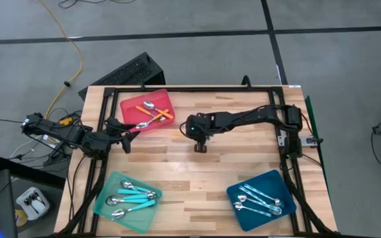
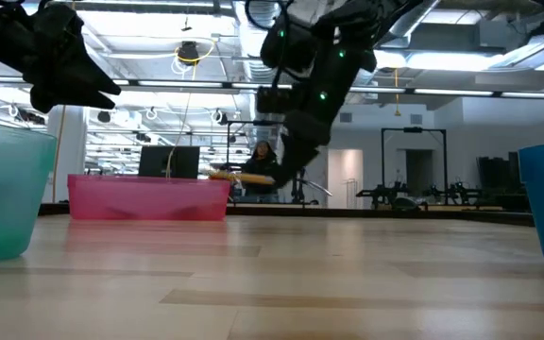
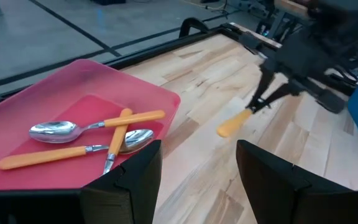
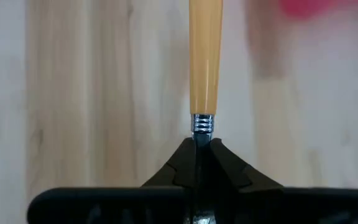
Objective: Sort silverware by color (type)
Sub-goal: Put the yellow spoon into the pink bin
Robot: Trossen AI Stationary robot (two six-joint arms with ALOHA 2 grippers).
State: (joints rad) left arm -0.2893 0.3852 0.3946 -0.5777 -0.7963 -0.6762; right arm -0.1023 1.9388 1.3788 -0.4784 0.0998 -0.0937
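Observation:
My right gripper (image 1: pixel 199 144) hangs over the middle of the table, right of the red tray (image 1: pixel 128 104), and is shut on an orange-handled spoon (image 3: pixel 234 123). The spoon's bowl is hidden behind the fingers. Three more orange-handled spoons (image 3: pixel 98 134) lie crossed in the red tray. My left gripper (image 3: pixel 197 180) is open and holds nothing; it hovers at the red tray's near edge. Turquoise-handled spoons (image 1: pixel 132 195) lie in the mint-green tray (image 1: pixel 104 208). Pale blue spoons (image 1: pixel 260 200) lie in the dark-blue tray (image 1: pixel 280 182). My right gripper pinches the spoon between its two fingers at the ridged metal neck (image 4: pixel 202 124), where the orange handle ends. The fingers lie in line with the spoon. The spoon is lifted clear of the table, and its handle (image 2: pixel 244 177) points out nearly level toward the red tray.
The red tray sits at the table's far left, the mint-green tray at the near left corner, the dark-blue tray at the near right corner. Bare wood lies between them. A black frame (image 1: pixel 197 89) runs along the far and side edges.

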